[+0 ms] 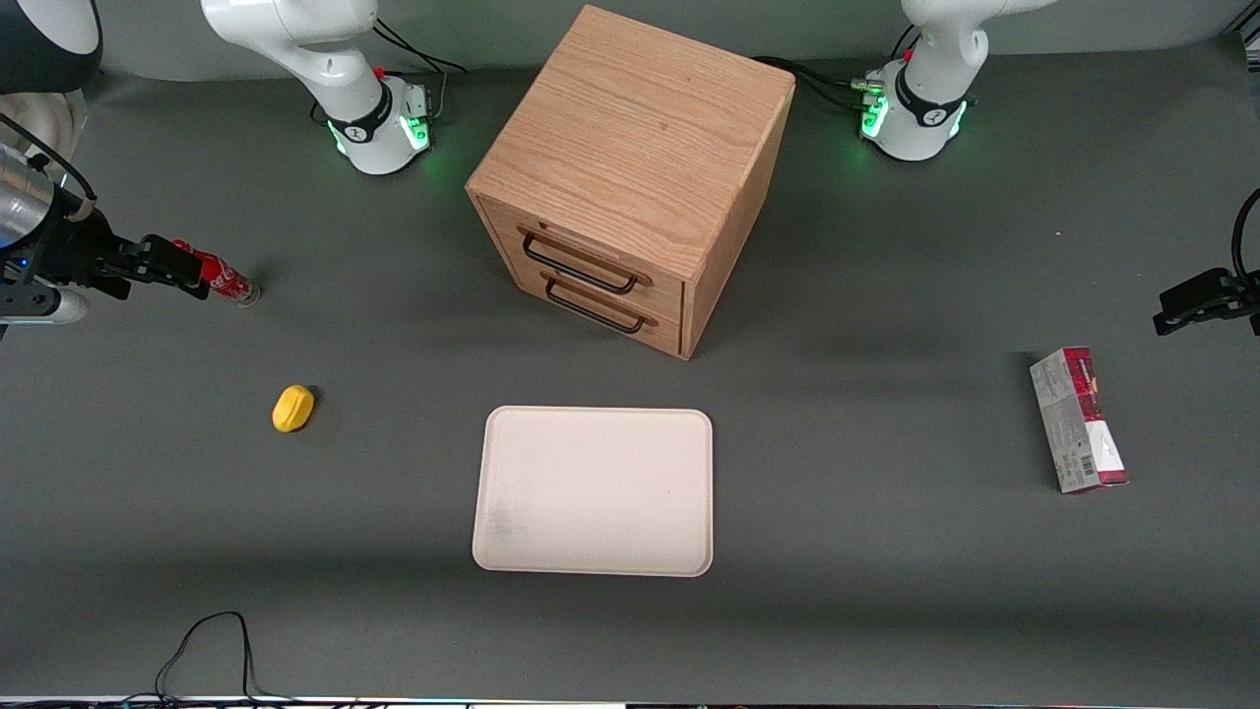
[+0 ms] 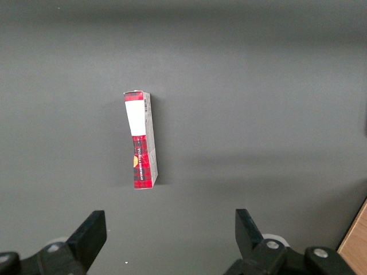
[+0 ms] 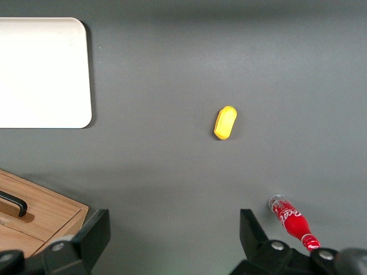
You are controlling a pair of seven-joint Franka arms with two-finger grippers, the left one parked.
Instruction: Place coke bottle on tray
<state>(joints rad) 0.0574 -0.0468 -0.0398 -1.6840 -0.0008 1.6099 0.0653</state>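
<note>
The coke bottle (image 1: 219, 276) lies on its side on the dark table toward the working arm's end, red cap pointing at the arm. My right gripper (image 1: 165, 260) hovers high above the table, near its cap end, open, with only bare table between the fingers. The wrist view has the coke bottle (image 3: 292, 220) outside the gap of the gripper (image 3: 175, 235), next to one finger (image 3: 252, 232). The cream tray (image 1: 594, 489) lies flat, nearer the front camera than the cabinet, with nothing on it; a corner of the tray (image 3: 43, 71) shows from the wrist.
A wooden drawer cabinet (image 1: 630, 177) stands mid-table, its edge (image 3: 34, 212) in the wrist view. A small yellow object (image 1: 292, 408) (image 3: 225, 122) lies between bottle and tray. A red-and-grey carton (image 1: 1078, 418) (image 2: 140, 140) lies toward the parked arm's end.
</note>
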